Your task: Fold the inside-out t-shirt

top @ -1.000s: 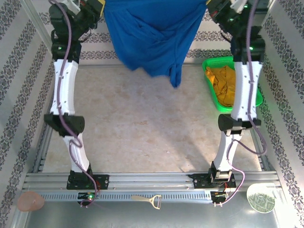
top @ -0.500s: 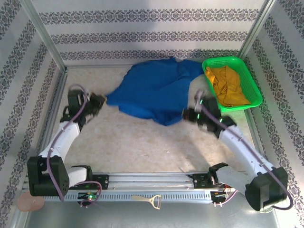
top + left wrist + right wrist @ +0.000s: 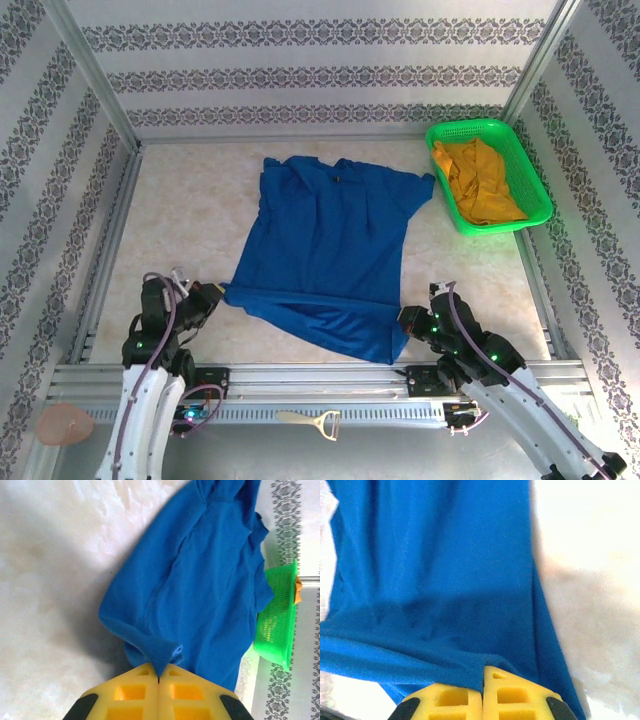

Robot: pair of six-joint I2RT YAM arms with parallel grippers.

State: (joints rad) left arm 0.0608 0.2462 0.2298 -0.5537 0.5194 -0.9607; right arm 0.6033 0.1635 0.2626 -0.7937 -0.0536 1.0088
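Gripping t-shirt [image 3: 330, 250] hem corners in left fingers [image 3: 152, 677], right fingers [image 3: 490, 680]; risks bunched hem on bench [image 3: 200, 200] if released unevenly

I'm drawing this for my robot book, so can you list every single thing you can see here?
t-shirt: one, royal blue, spread out in the middle of the table.
basket: one, green, far right corner of the table.
yellow cloth: one, mustard yellow, crumpled inside the basket.
table: one, pale beige, under the shirt and basket.
walls: three, white with grey patterned stripes, around the table.
small tool: one, tan, on the metal rail at the near edge.
round thing: one, pinkish, near left corner; can't tell what it is.
left hand: one, yellow fingers, shut on the shirt's near left corner.
right hand: one, yellow fingers, shut on the shirt's near right corner.
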